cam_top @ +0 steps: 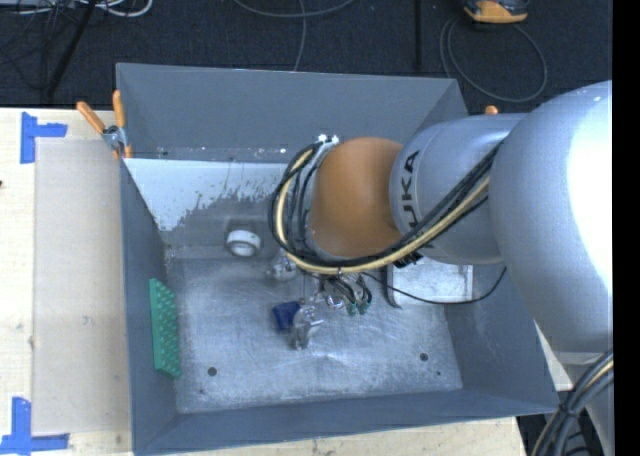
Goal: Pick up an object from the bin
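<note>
My gripper (303, 330) reaches down to the bin floor near the middle, below the orange wrist cover. A small blue thing (284, 316) lies right against its left side, touching or nearly touching it. Whether the blue thing is gripped is hidden. A white round cap-like thing (242, 242) sits on the floor up and to the left, apart from the gripper.
A green flat ribbed strip (164, 327) lies along the bin's left wall. A white flat card (438, 283) shows under the arm on the right. The arm and its cables cover part of the bin's right half. Bare floor lies in front of the gripper.
</note>
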Motion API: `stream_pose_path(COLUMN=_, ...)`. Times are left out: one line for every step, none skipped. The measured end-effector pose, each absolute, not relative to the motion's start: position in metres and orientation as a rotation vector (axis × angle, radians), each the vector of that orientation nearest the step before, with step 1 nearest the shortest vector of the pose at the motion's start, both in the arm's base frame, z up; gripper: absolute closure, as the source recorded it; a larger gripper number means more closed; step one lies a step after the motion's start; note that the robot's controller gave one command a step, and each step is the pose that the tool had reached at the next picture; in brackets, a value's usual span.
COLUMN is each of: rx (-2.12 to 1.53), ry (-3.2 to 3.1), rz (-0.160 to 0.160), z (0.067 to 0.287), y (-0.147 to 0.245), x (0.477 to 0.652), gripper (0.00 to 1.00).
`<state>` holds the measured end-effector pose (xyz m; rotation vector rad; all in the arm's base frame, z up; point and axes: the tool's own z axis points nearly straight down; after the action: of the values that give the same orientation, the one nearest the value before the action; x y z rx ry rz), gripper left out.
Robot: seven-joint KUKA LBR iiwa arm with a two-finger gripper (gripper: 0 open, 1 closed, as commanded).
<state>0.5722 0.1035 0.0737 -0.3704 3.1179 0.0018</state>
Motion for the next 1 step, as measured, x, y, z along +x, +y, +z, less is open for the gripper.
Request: stream_pose_path(rx=-0.370, ry=3.114, rz=0.001, z=0.0766, y=0.1031, x=0.5728, gripper=1.00)
